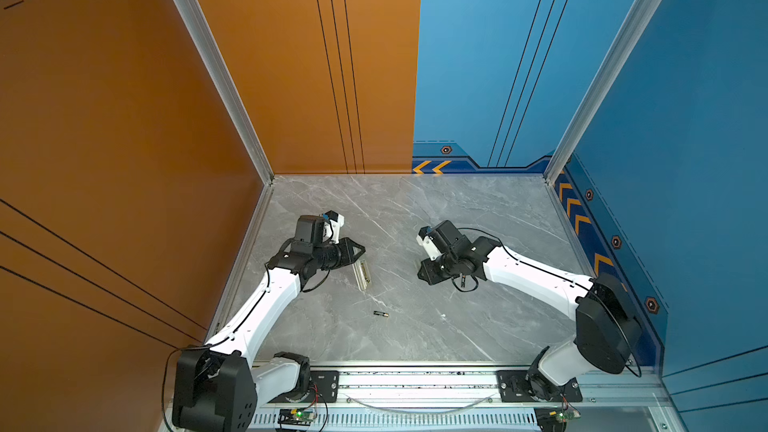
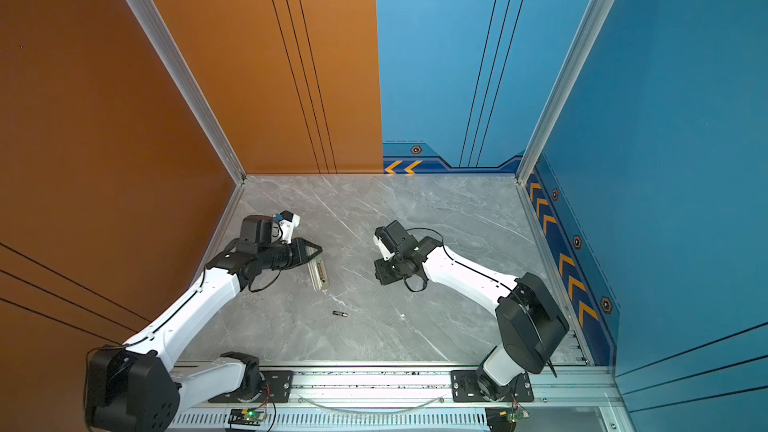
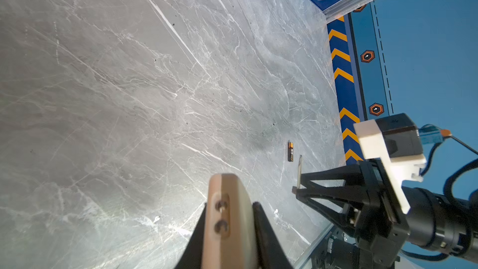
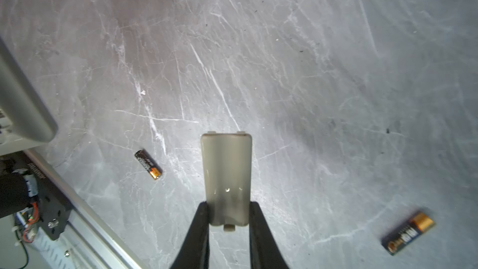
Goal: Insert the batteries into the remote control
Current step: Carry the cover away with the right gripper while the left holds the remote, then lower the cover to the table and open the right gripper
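Arms both bend inward over the marble table [image 1: 457, 209], wrists low and well apart. Side walls stand back, and bare table lies between the two grippers and behind them. Left gripper [image 1: 358, 250] is clamped on one end of the remote control [image 1: 362, 273]. Right gripper [image 4: 227, 209] pinches a grey battery cover [image 4: 226, 172], jaws narrow. One battery [image 1: 380, 314] lies loose between remote and front rail [image 1: 415, 384]. Second battery [image 4: 408, 232] lies near the right gripper.
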